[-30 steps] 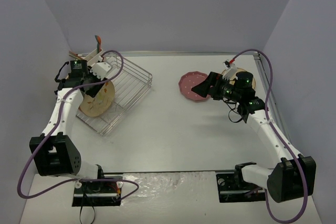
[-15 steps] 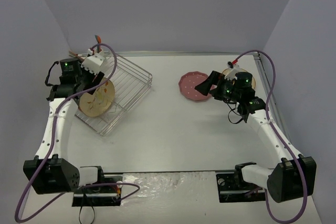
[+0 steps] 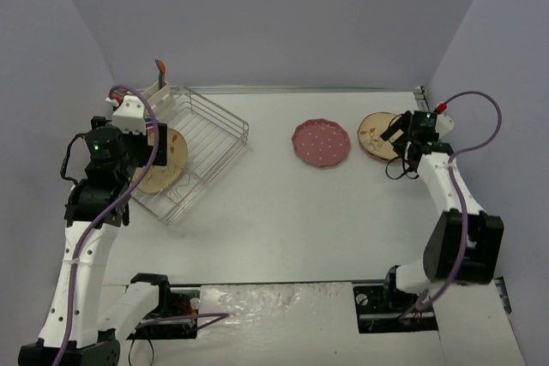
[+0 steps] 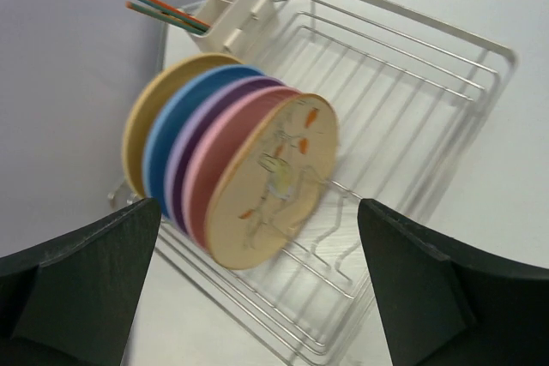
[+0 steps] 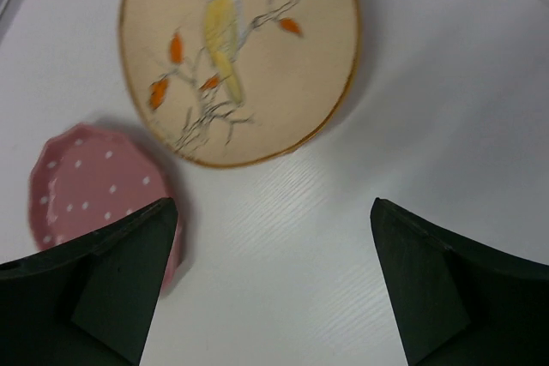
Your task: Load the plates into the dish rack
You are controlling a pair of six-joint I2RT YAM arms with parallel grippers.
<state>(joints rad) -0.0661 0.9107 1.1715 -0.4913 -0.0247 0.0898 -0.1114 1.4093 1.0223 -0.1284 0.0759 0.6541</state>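
Black fingers (image 4: 77,285) of the left gripper (image 4: 257,297) stand spread and empty just short of the dish rack (image 4: 429,83), where five plates stand on edge in a row: yellow plate (image 4: 141,126), blue plate (image 4: 167,139), purple plate (image 4: 182,147), pink plate (image 4: 214,139), and a cream printed plate (image 4: 274,177) in front. A white caddy (image 4: 236,19) sits at the rack's far corner. Across the table (image 5: 386,169) the right gripper (image 5: 270,297), jaws wide apart and holding nothing, hovers by the flat bird plate (image 5: 240,49), with the dotted pink plate (image 5: 94,195) near it
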